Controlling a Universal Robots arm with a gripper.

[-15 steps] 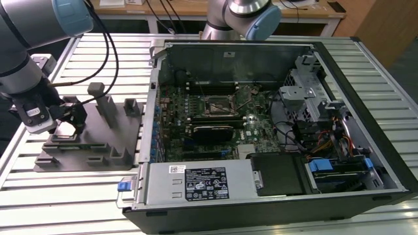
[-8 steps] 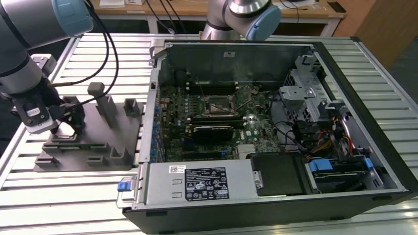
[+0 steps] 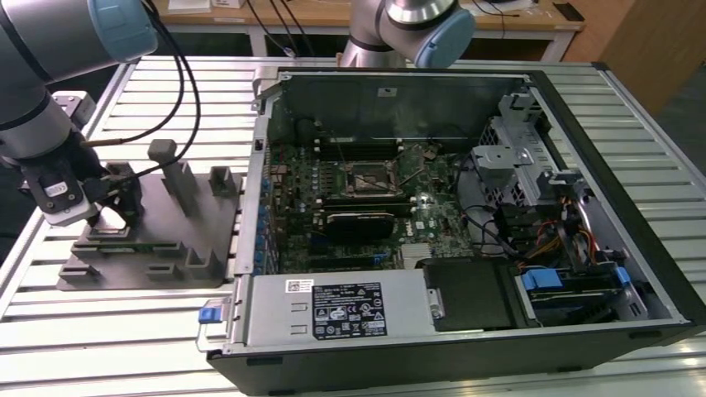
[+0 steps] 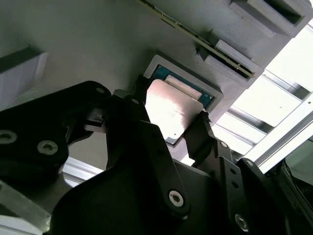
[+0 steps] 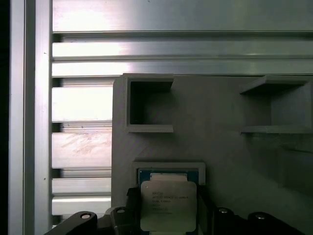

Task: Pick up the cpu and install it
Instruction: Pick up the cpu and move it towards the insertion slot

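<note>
One table: slatted aluminium table (image 3: 165, 91), running under everything in the exterior view.
Computer case: open case (image 3: 649, 207) on its side, centre and right of the exterior view; the board's empty socket (image 3: 369, 178) lies near the middle of it.
Arm: comes in from the upper left of the exterior view and bends down over the lower-left area.
Fixture: grey plastic fixture (image 3: 144, 256) at lower left, beside the case, with upright blocks and a shallow square pocket (image 5: 168, 166).
Gripper: the gripper (image 3: 97, 217) is low over the fixture; in the second wrist view its black fingers (image 4: 204, 137) press on two opposite edges of the chip, closed to about the chip's width, nothing else held.
Chip: the chip (image 4: 168, 105) is a flat silver square, on its own blue-green board, lying in the pocket, well apart from the socket.
Handling: probably light and rigid, with a smooth metal top that could slip. The underside is likely delicate, so the edges are the place to hold it, kept level.
</note>
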